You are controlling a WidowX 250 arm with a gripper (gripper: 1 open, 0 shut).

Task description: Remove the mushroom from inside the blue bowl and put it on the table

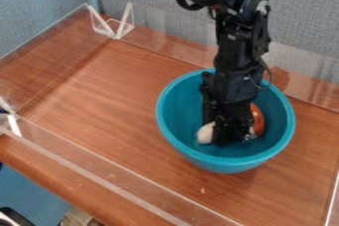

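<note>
Mushroom (217, 129) sits in blue bowl (179, 129) w/ gripper (228, 133) clamped round it. Grasp step; next you lift straight up, then over to bench (93, 86).

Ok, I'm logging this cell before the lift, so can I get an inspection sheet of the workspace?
Surface: wood-grain table, low clear walls along its edges.
Job's things: blue bowl upright on the table; mushroom lying in it, cream stem showing, orange cap partly hidden.
Clutter: small white wire stand at the far corner.
Gripper: gripper pointing down into the bowl around the mushroom; whether it grips cannot be told.
Cables: thin dark cable looping out from the arm beside the gripper.
Surroundings: grey-blue backdrop behind the table.
</note>
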